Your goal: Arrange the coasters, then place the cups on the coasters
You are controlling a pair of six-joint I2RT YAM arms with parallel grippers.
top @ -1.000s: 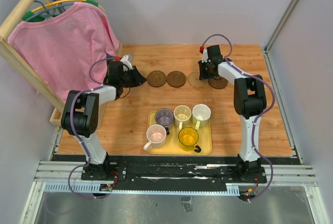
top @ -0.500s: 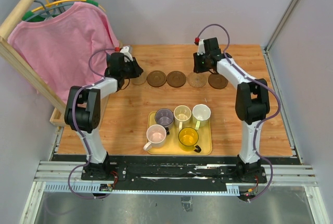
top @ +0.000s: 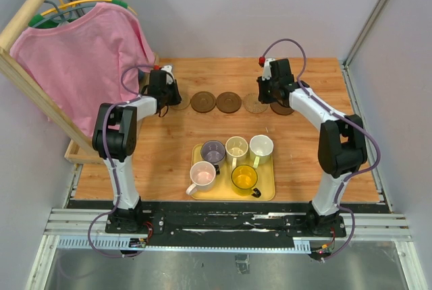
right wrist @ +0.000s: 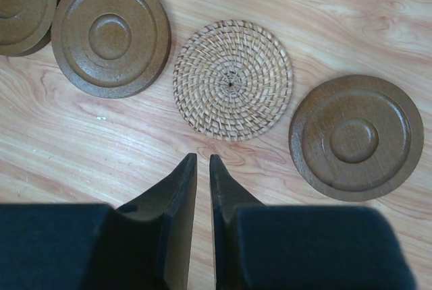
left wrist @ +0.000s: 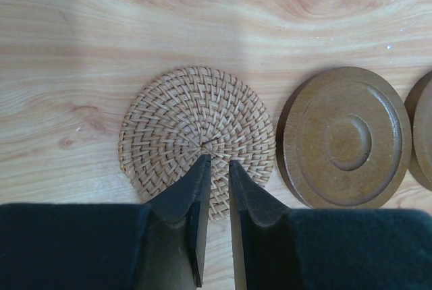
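Five coasters lie in a row at the back of the table: a tan woven one (top: 181, 103) (left wrist: 197, 138), two brown ones (top: 202, 102) (top: 228, 102), a second tan one (top: 255, 104) (right wrist: 233, 79) and a brown one (top: 283, 108) (right wrist: 356, 137). My left gripper (top: 169, 92) (left wrist: 217, 162) hovers over the near edge of the left tan coaster, its jaws almost together and empty. My right gripper (top: 271, 92) (right wrist: 202, 158) hangs just short of the right tan coaster, also nearly closed and empty. Purple (top: 213, 150), cream (top: 237, 147), whitish (top: 261, 146), pink (top: 202, 175) and yellow (top: 244, 177) cups stand on the yellow tray (top: 270, 193).
A pink shirt (top: 81, 54) hangs on a wooden rack (top: 27, 77) along the left side, close to my left arm. Grey walls and a metal frame (top: 361, 101) close in the back and right of the wooden tabletop (top: 304, 168).
My left gripper has come down lower over the left tan coaster. My right gripper rose toward the back, then came back near the right tan coaster.
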